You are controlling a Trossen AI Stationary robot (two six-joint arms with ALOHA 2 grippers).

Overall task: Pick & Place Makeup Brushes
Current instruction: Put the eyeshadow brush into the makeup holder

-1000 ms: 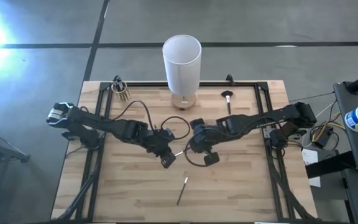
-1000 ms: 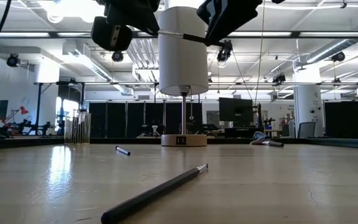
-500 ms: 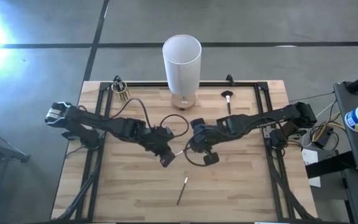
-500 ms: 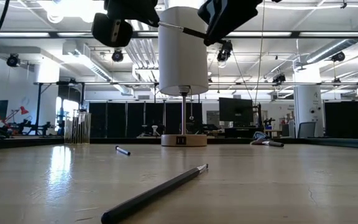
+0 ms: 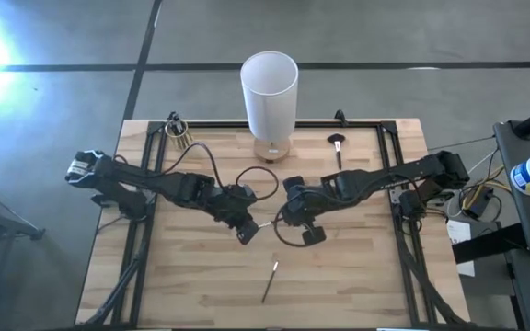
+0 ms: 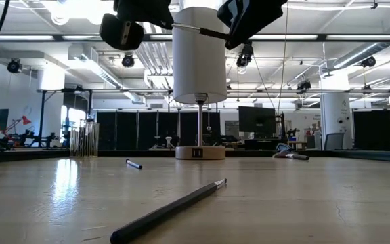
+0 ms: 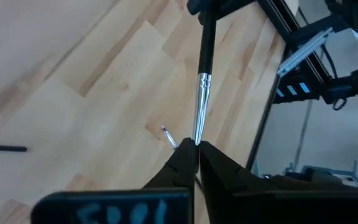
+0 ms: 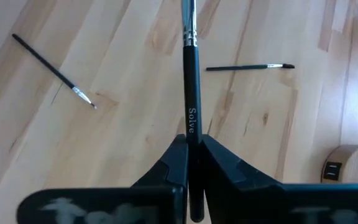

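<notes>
Two grippers are met above the tabletop's (image 5: 201,285) centre, w/ one makeup brush (image 8: 189,93) held between them in mid-air. The left gripper (image 5: 246,229) has its jaws pinched shut on the brush's silvery tip end, seen clearly in the left wrist view; the right gripper (image 5: 284,217) has its jaws closed on the dark handle, which is lettered in pale print. In the low view the held brush is seen as a thin line crossing in front of the tall white cylinder (image 6: 199,54), well above the wood. A 2nd brush (image 5: 270,280) is laid loose on the tabletop nearer the front edge, and a 3rd, w/ a wider dark head (image 5: 337,143), is laid near the back edge, right of the cylinder's wooden base (image 5: 271,150). A cup of upright sticks (image 5: 180,134) is stood at the back-left corner.
</notes>
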